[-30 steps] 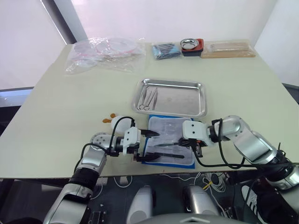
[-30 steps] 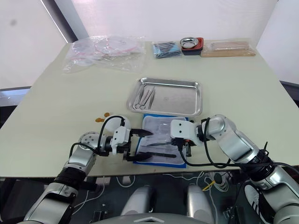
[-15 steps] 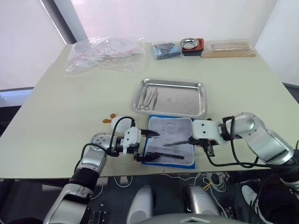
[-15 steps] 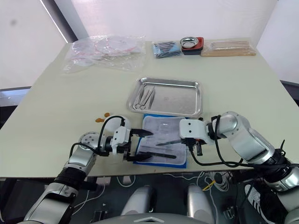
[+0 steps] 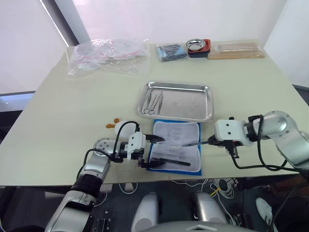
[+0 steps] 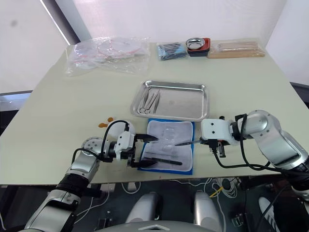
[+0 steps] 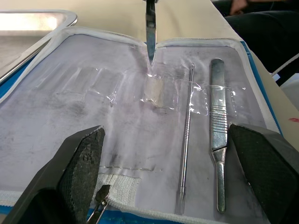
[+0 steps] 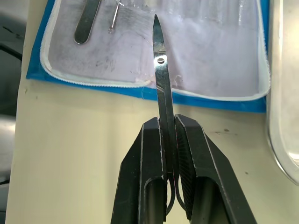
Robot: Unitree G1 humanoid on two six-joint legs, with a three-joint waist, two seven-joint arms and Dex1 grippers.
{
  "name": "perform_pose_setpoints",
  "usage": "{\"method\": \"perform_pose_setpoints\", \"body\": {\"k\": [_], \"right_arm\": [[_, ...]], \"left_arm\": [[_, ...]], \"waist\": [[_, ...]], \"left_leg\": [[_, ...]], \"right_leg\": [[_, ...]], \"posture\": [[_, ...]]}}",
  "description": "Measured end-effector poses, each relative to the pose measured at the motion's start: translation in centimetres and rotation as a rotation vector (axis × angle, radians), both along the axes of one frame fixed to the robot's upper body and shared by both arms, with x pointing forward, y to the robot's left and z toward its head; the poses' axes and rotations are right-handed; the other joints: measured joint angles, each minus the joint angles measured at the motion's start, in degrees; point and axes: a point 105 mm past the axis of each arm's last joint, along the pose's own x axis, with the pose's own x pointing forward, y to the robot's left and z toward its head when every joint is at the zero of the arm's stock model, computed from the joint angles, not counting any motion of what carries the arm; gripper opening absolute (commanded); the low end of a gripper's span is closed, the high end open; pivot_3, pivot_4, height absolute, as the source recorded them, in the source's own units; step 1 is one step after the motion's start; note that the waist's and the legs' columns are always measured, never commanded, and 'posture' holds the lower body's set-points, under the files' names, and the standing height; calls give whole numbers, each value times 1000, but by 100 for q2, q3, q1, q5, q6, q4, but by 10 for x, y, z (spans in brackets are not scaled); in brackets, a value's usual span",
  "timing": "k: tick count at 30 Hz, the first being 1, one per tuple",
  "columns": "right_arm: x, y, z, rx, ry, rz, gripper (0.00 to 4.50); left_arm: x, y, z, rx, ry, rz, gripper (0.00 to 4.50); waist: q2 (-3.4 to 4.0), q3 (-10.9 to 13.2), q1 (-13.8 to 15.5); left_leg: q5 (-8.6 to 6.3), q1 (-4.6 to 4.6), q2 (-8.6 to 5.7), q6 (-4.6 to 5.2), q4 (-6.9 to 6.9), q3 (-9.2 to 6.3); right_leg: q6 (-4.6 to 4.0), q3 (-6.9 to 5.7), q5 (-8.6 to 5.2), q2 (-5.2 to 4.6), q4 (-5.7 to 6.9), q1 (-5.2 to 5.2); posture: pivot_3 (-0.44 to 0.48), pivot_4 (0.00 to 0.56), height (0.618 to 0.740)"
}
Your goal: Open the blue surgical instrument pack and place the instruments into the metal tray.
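The blue surgical instrument pack [image 5: 176, 146] lies unfolded near the table's front edge, whitish inner face up. A flat scalpel handle and a thin probe [image 7: 186, 140] are still tucked in its pockets. My left gripper [image 5: 155, 151] is open, its fingers [image 7: 79, 158] spread wide over the pack's left end. My right gripper [image 8: 167, 123] is shut on a pair of silver scissors [image 8: 160, 70], held just off the pack's right edge with the tip pointing over the pack. The metal tray [image 5: 193, 108] sits just beyond the pack with a few instruments [image 5: 154, 101] at its left end.
A clear plastic bag [image 5: 108, 53] lies at the back left. A dark-blue packet [image 5: 171, 51], a metal bowl in a red holder [image 5: 198, 47] and a tan board [image 5: 235, 50] line the back edge. Small orange bits [image 5: 113, 123] lie beside my left arm.
My right gripper has drawn away to the right with the scissors, pulling them out from over the pack's middle to its right edge. My left gripper has stayed put.
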Motion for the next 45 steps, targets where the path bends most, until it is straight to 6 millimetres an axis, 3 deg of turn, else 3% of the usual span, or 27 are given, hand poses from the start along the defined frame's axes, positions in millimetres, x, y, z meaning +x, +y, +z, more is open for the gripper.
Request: {"method": "perform_pose_setpoints", "body": {"k": [4, 10, 22, 27, 45], "right_arm": [[8, -3, 9, 88, 1, -61, 45], [29, 14, 21, 303, -10, -178, 45], [81, 41, 23, 516, -4, -487, 45], [100, 59, 12, 556, 39, -640, 45], [120, 98, -14, 573, 103, -887, 45]], "left_arm": [[0, 0, 0, 0, 0, 0, 4500], [1, -1, 1, -1, -3, -2, 4500], [-1, -2, 0, -11, -3, 2, 4500], [-2, -2, 0, -12, -5, 4, 4500], [-3, -1, -1, -13, -6, 15, 4500]], "waist": [[1, 2, -2], [5, 3, 1], [56, -24, 13], [66, -30, 0], [74, -35, -26]], "left_leg": [[0, 0, 0, 0, 0, 0], [1, -2, 0, 1, -1, 0], [3, -10, -2, 5, -2, 1], [3, -12, -3, 6, -6, 0], [4, -14, -3, 7, -8, -4]], "right_leg": [[0, 0, 0, 1, -2, 0], [0, 1, 0, 3, -2, 0], [0, 9, 1, 8, -2, 1], [0, 11, 1, 11, -2, 1], [0, 14, 1, 15, -1, 4]], "posture": [[0, 150, 740], [0, 150, 740], [0, 150, 740], [0, 150, 740], [0, 150, 740]]}}
